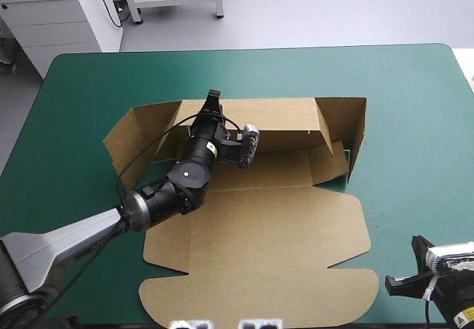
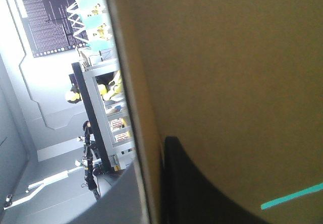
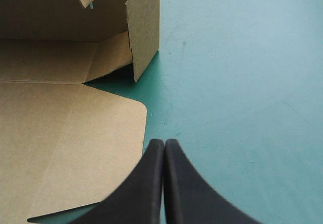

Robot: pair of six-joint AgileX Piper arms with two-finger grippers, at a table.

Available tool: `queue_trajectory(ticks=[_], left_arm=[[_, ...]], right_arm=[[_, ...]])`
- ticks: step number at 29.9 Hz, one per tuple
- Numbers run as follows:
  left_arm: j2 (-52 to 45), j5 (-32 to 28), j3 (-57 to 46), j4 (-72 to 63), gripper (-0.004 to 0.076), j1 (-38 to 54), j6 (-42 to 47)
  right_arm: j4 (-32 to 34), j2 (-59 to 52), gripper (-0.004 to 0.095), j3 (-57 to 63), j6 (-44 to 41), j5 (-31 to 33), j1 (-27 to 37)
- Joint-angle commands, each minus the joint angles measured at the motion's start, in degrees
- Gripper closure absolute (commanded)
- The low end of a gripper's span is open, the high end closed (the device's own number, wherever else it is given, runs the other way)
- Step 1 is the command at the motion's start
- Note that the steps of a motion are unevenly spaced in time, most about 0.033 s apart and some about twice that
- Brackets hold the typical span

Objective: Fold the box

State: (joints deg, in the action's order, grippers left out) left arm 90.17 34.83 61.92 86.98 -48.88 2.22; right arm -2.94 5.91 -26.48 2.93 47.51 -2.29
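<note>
At far wall [image 1: 274, 113], left end effector [image 1: 214, 96] grips box [image 1: 259, 218]; right end effector [image 3: 164, 142] closed.

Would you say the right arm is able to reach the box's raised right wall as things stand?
Probably yes: only bare teal-green cover lies between the right gripper and the right wall; the left arm is over at the far wall.

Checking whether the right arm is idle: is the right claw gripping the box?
No, the right claw is shut on nothing, over the bare teal-green cover beside the box.
</note>
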Motion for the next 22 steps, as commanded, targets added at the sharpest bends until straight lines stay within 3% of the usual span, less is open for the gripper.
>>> queue_trajectory(ticks=[1, 22], left_arm=[[-2.1, 1.5, 0.8, 2.4, 0.0732, 0.1, -0.4], [-2.1, 0.3, 2.5, -1.1, 0.0731, 0.1, 0.4]], right_arm=[[0.1, 5.4, 0.092, -5.3, 0.0, -1.8, -0.4], [-2.4, 54.6, 0.0922, -45.9, 12.3, 2.1, -0.4]])
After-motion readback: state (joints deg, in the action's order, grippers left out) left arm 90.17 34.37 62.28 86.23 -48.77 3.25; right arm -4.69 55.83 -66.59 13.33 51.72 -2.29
